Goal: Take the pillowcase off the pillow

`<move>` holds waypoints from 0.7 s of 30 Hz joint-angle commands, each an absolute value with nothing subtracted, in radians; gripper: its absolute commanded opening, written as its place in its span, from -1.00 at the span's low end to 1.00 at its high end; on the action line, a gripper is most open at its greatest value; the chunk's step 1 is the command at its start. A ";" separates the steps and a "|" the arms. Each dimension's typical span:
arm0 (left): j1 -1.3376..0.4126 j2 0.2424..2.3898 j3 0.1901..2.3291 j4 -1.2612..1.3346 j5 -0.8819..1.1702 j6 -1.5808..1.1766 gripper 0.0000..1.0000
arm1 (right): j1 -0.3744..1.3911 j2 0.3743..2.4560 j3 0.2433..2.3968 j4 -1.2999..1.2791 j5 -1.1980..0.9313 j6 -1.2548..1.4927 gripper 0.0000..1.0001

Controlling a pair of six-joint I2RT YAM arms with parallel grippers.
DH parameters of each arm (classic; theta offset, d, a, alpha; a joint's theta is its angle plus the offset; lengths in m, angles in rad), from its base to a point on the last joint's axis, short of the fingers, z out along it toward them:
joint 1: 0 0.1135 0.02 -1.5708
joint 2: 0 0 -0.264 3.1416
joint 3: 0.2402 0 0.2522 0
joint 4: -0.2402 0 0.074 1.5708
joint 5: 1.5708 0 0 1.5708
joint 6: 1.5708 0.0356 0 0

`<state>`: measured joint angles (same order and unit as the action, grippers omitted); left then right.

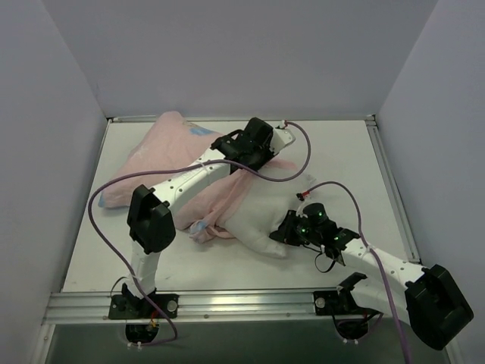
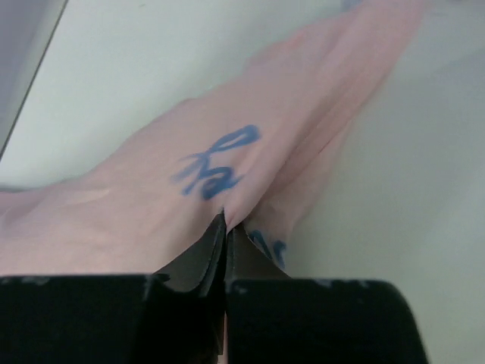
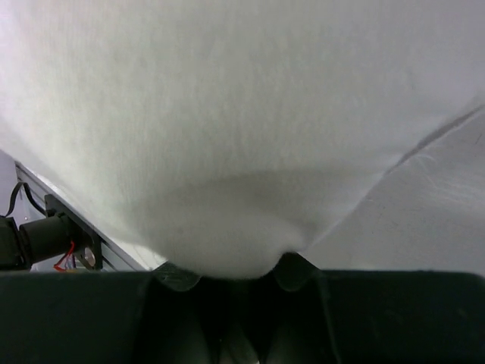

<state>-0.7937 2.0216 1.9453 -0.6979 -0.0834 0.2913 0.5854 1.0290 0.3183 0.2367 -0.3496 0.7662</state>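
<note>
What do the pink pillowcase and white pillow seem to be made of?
The pillowcase: thin matte cloth, likely cotton or polyester; it gathers into narrow folds and blue print shows on it. The pillow: matte white, finely fuzzy fabric shell over soft filling, judging by its rounded bulge.

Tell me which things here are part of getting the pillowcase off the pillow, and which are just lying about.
Part of the job:
- pillowcase, pinched by the left gripper
- pillow, held at its near end by the right gripper

Just there:
- table
- purple cables
- metal rail along the near edge
</note>
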 commanded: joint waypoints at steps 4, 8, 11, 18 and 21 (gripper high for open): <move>-0.455 2.187 2.181 -0.627 -0.419 0.258 -0.95 | 0.606 0.937 0.224 -0.024 -0.417 0.801 -1.00; -0.359 2.142 2.105 -0.602 -0.318 0.252 -0.95 | 0.607 0.845 0.225 -0.066 -0.408 0.825 -1.00; -0.402 2.045 1.906 -0.528 -0.178 0.291 -0.95 | 0.612 0.833 0.248 -0.072 -0.419 0.833 -1.00; -0.520 1.887 1.649 -0.434 -0.077 0.299 -0.96 | 0.609 0.834 0.611 -0.268 -0.298 0.709 0.35; -0.531 1.856 1.643 -0.445 -0.041 0.287 -0.95 | 0.607 0.944 0.922 -0.400 -0.125 0.611 0.84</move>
<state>-0.5362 1.9129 1.6562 -0.4919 -0.1055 0.2974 0.6037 0.8738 0.6281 -0.2310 -0.2886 0.7334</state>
